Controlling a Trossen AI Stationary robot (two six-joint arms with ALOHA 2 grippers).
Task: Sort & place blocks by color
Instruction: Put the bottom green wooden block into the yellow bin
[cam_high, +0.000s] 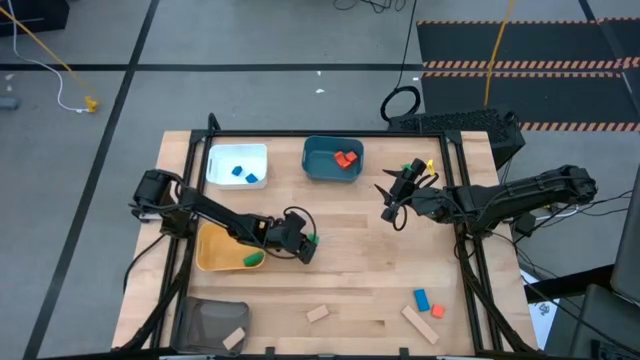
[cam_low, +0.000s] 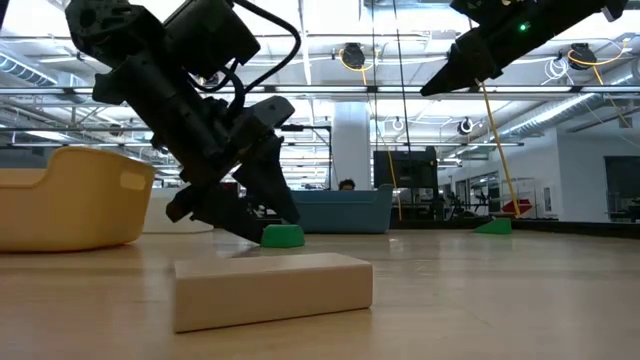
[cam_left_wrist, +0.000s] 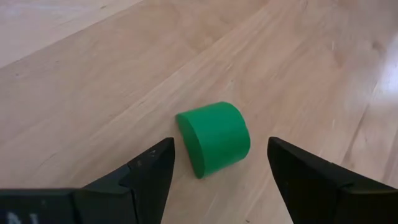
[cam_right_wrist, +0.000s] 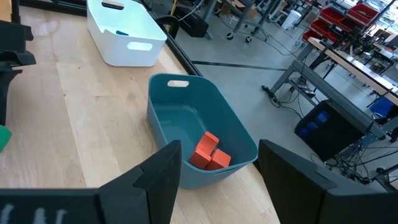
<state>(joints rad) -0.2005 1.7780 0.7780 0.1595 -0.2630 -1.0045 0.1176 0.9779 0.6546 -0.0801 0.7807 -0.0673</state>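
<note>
My left gripper (cam_high: 306, 243) is open and low over the table, just right of the yellow tray (cam_high: 212, 258). Its fingers stand on either side of a green half-round block (cam_left_wrist: 214, 138) without touching it. That block (cam_low: 283, 236) lies on its side on the wood. Another green block (cam_high: 253, 259) lies in the yellow tray. My right gripper (cam_high: 390, 208) is open and raised above the table's right half, facing the teal tray (cam_right_wrist: 166, 118) that holds red blocks (cam_right_wrist: 208, 153). Blue blocks (cam_high: 243, 174) lie in the white tray (cam_high: 222, 154).
A dark mesh container (cam_high: 203, 318) at the near left holds a tan block (cam_high: 235, 338). Tan blocks (cam_high: 318, 313) (cam_high: 420, 325), a blue block (cam_high: 421, 299) and an orange one (cam_high: 438, 311) lie near the front edge. A green block (cam_high: 415, 166) sits far right.
</note>
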